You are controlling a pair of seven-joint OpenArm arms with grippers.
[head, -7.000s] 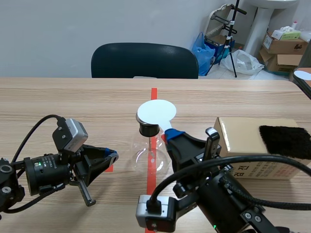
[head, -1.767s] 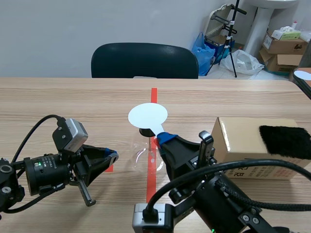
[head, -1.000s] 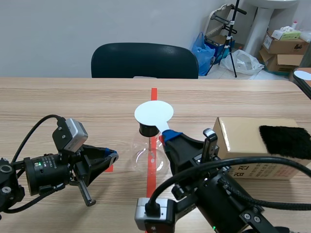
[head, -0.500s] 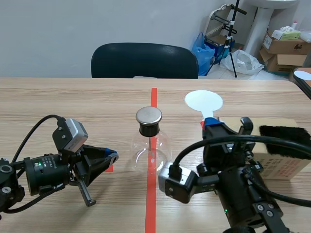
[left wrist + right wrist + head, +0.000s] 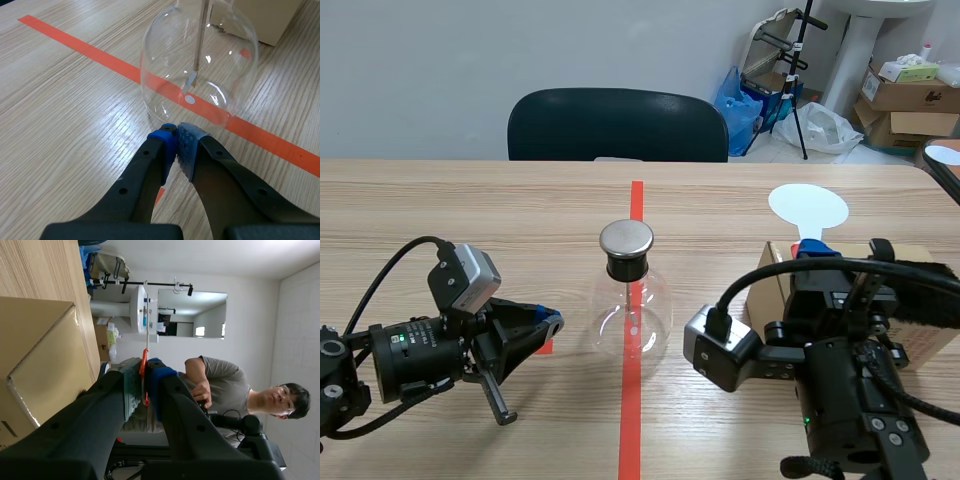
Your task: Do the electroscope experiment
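Note:
A round glass flask (image 5: 632, 305) with a black neck and a flat metal cap (image 5: 626, 238) stands on the red tape line; its inner rod and small foil leaf (image 5: 192, 80) show in the left wrist view. My left gripper (image 5: 546, 322) lies low just left of the flask, its fingers shut on nothing, and the tips of this gripper (image 5: 176, 136) stop a few centimetres short of the flask (image 5: 200, 70). My right gripper (image 5: 812, 250) is raised over the cardboard box (image 5: 768, 282), shut on the handle of a white round paddle (image 5: 807, 207). That paddle (image 5: 146, 325) appears edge-on between the right gripper's (image 5: 144, 374) pads.
A black cloth (image 5: 920, 272) lies on the box's top at the right. A dark chair (image 5: 618, 125) stands behind the table. Boxes and bags crowd the far right corner of the room. A person (image 5: 227, 390) is visible past the box (image 5: 40, 355) in the right wrist view.
My right arm has carried the white paddle from over the flask's cap off to the right, above the box. The left arm and flask have stayed put.

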